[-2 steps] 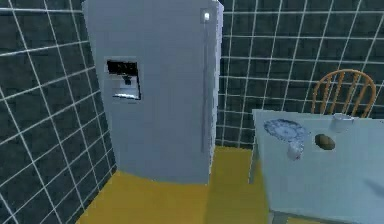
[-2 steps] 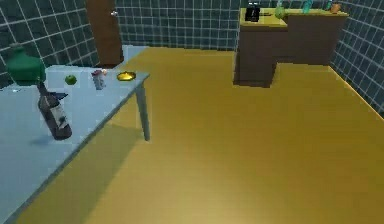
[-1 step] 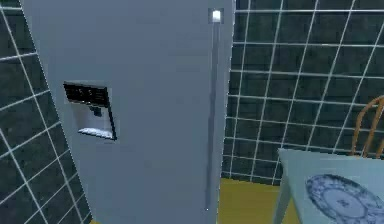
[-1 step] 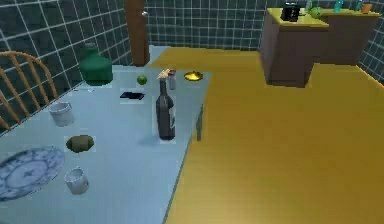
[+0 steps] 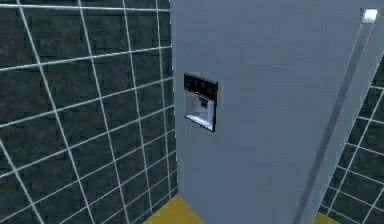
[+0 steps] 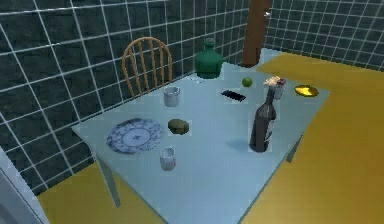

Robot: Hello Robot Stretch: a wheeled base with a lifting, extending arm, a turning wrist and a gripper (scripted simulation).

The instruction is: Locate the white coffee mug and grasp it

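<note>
A pale grey-white cup, shaped like a mug, stands on the light blue table near its far edge, in front of the wooden chair. A second small pale cup or shaker stands nearer the table's front left edge, just below a patterned blue plate.
On the table also stand a small brown potato, a green vase, a green apple, a black phone, a dark bottle and a yellow dish. In the forward view a grey fridge with a dispenser is close ahead, with a dark tiled wall to its left.
</note>
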